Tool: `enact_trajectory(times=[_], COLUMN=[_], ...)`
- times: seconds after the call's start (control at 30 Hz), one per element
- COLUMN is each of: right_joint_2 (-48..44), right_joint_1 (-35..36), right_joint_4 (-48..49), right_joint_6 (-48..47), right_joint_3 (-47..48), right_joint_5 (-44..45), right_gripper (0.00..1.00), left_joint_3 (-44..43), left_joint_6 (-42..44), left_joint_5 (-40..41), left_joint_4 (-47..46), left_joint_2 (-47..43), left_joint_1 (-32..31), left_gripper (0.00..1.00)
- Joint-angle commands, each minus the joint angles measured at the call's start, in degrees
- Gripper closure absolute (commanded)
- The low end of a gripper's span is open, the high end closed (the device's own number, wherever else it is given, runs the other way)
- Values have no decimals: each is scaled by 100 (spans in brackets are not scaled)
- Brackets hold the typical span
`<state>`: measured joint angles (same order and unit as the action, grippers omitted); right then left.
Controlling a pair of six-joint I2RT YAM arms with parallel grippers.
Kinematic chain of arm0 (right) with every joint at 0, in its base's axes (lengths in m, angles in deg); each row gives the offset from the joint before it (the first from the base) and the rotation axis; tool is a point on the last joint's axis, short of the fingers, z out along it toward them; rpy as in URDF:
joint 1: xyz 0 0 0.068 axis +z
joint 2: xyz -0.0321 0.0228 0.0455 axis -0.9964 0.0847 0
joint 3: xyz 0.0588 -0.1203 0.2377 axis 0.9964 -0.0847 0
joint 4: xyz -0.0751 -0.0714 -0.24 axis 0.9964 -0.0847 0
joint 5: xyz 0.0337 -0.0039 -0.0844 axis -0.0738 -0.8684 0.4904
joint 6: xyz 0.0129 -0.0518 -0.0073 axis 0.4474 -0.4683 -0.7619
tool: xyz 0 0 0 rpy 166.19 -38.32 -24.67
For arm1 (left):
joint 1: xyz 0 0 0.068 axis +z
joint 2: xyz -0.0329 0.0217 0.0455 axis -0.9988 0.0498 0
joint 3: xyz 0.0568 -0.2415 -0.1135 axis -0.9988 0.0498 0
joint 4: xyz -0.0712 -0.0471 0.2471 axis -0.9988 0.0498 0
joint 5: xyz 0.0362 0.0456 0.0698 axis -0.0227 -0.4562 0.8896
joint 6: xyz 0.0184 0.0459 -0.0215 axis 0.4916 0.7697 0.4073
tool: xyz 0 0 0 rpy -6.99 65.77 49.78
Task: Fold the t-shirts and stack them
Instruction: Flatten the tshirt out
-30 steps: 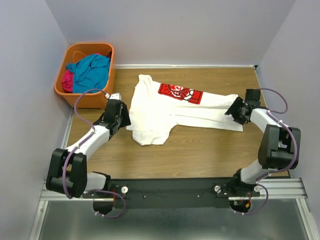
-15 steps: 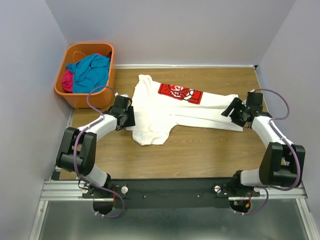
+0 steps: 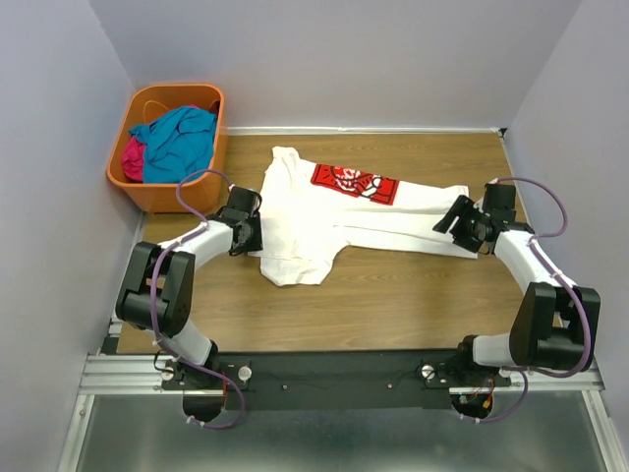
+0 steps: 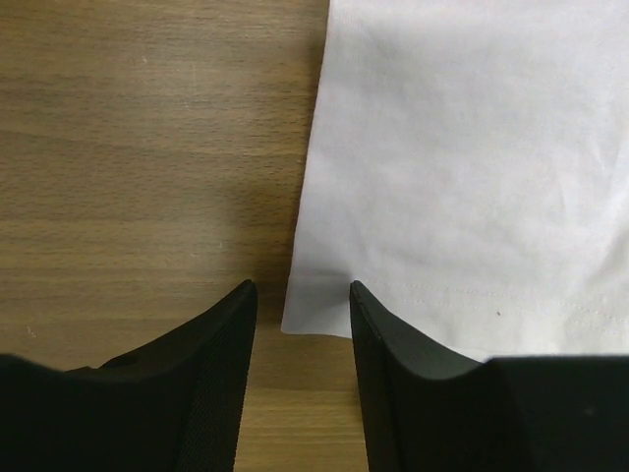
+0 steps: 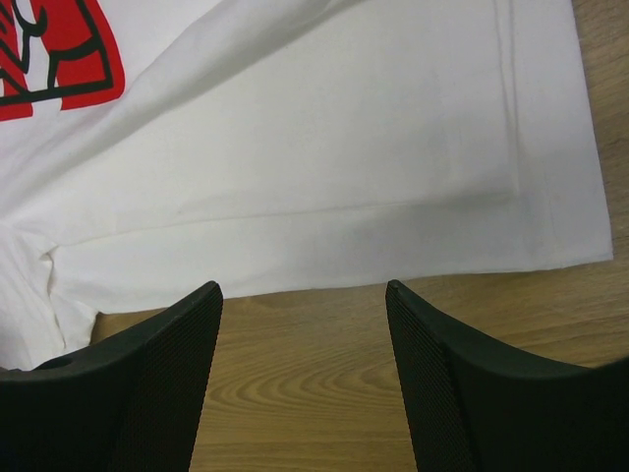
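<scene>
L gripper [image 4: 300,288] jaws open, straddling white tee [image 3: 334,221] corner. R gripper [image 5: 303,287] jaws open too, just off tee's edge.

Top external was mounted high, above and behind the base rail [image 3: 334,379], and angled down and forward. The whole table [image 3: 413,305] and the orange basket [image 3: 157,195] were framed from far. Left wrist was aimed down, close in, with the left gripper [image 4: 301,287] at the bottom edge, over a left corner of the white t-shirt [image 4: 472,167]. Right wrist was aimed down, close in, with the right gripper [image 5: 303,287] at the bottom edge, over the shirt's hem and red print [image 5: 49,59]. The shirt was shared by all three views.
</scene>
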<state>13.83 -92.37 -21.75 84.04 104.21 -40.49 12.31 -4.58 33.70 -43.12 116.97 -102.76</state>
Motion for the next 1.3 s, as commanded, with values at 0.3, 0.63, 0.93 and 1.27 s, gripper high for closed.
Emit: enact_trajectory(times=[0.3,0.63,0.93,1.27], right_joint_2=[-61,-78,-61,378], right_joint_1=[28,28,28,19], right_joint_4=[-84,-84,-110,-260], right_joint_6=[-103,-121,-130,125], right_joint_3=[-36,-53,17,421], right_joint_5=[-86,-7,396,1556], right_gripper=[25,25,25,28], left_joint_3=[53,247,98,106], left_joint_6=[-12,-74,-56,-3], left_joint_5=[-81,-125,95,-46], left_joint_4=[122,131,254,44], left_joint_2=[307,386,-123,-836], left_joint_1=[-99,-196,-196,-196], left_gripper=[58,98,100,100])
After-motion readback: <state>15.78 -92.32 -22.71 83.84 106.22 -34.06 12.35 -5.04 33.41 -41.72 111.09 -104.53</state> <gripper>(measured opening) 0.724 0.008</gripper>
